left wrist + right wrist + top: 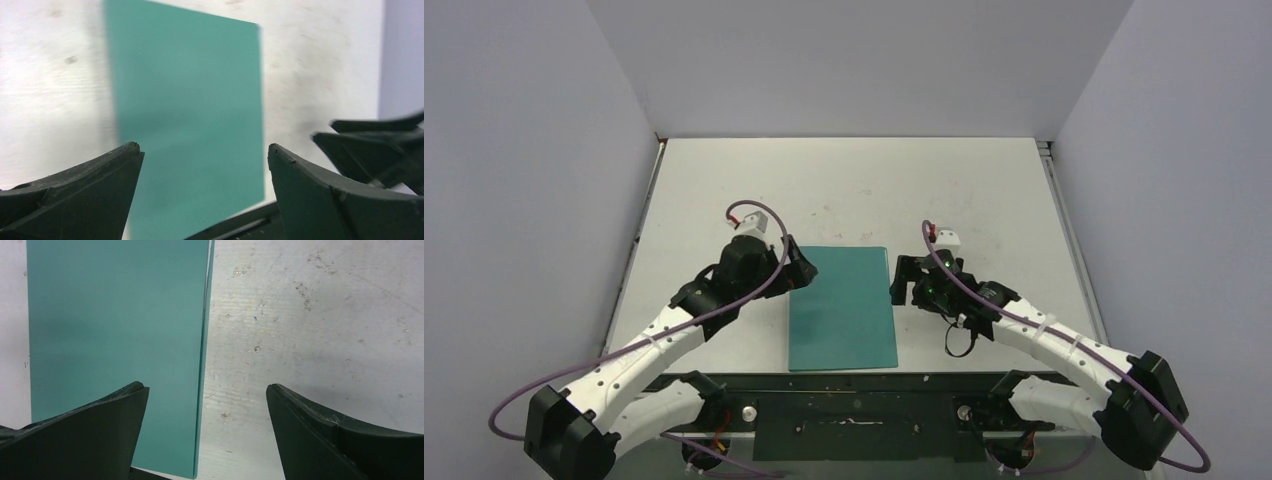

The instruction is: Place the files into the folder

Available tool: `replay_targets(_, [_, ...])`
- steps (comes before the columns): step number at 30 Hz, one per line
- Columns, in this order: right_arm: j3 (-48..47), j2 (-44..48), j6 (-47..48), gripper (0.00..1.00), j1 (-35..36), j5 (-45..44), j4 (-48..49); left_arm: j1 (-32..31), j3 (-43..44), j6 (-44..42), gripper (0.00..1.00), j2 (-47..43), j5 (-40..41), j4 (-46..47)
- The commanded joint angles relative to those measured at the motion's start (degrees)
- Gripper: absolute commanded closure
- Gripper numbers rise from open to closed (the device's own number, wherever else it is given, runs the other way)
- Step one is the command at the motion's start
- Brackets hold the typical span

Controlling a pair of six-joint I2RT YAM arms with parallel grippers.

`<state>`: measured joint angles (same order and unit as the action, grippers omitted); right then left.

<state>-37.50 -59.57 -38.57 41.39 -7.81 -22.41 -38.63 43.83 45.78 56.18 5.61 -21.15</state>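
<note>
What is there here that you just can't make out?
Files: none seen in any view; the closed folder hides whatever is inside it.
Left wrist view: blurred, so the folder's edges are soft; the left gripper covers part of one edge.
Right wrist view: the frame's top edge cuts the folder off; the right gripper covers one corner.

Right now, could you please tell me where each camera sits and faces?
Top external: above and behind the bases, looking down at the table; left gripper and right gripper flank the folder.
Left wrist: on the left arm, facing the folder between its open fingers.
Right wrist: likewise, over the folder's edge and table, fingers open.
All share the folder.
</note>
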Motion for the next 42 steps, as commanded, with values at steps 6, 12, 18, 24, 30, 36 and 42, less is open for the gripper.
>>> replay_targets(6, [-2.9,-10.8,-0.3,0.11,2.4,1.8,8.4,10.9,-11.8,2.5,0.08,-0.9,-2.8,2.1])
replay_targets(12, [-2.7,-16.4,-1.7,0.15,2.6,2.2,11.9,11.6,-14.2,3.5,0.13,5.2,-4.5,7.1])
replay_targets(18, [-1.5,-20.2,-2.8,0.16,2.7,3.8,15.4,11.9,-15.7,4.0,0.16,11.5,-8.0,13.2])
replay_targets(24, [-0.4,-23.8,-3.6,0.16,2.7,6.2,19.1,11.9,-15.7,4.0,0.16,15.9,-11.8,18.0])
replay_targets(30, [0.1,-26.3,-4.3,0.16,2.1,7.1,21.7,11.8,-14.8,4.3,0.17,20.4,-15.3,22.3])
replay_targets(36, [0.1,-27.9,-3.9,0.17,-0.8,10.6,24.1,11.7,-13.1,5.1,0.17,25.4,-18.1,26.0])
replay_targets(42, [-0.8,-29.0,-2.8,0.17,-3.6,11.8,24.4,11.2,-10.2,5.2,0.18,29.1,-18.9,27.0])
